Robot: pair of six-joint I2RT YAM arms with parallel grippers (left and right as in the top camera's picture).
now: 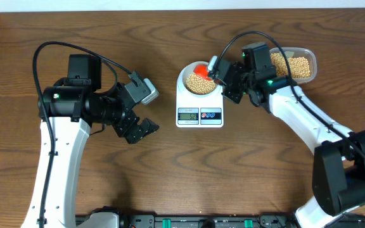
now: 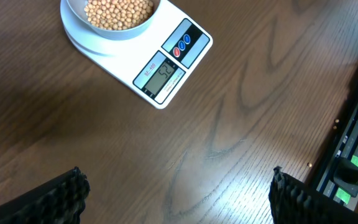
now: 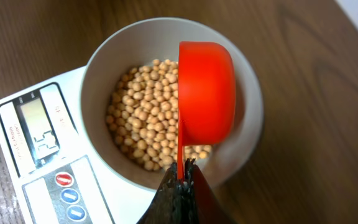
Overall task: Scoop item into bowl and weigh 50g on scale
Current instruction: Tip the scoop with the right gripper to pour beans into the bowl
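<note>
The pale bowl (image 1: 184, 77) (image 3: 248, 127) stands on the white scale (image 1: 199, 115) (image 3: 36, 124) and holds a heap of tan beans (image 1: 198, 84) (image 3: 142, 118). My right gripper (image 1: 223, 78) (image 3: 182, 171) is shut on the thin handle of a red scoop (image 1: 201, 69) (image 3: 205, 90). The scoop hangs over the bowl's right half, turned so its smooth back shows; no beans are visible in it. My left gripper (image 1: 146, 130) (image 2: 176, 180) hovers open and empty over bare wood, left of the scale (image 2: 166, 68). In its view the bowl (image 2: 114, 35) and beans (image 2: 118, 12) lie at the top.
A clear plastic tub (image 1: 294, 64) of beans sits behind the right arm at the back right. A couple of stray beans (image 2: 335, 122) lie near the equipment rail (image 2: 353, 155) along the table's front edge. The left arm's base stands at the left.
</note>
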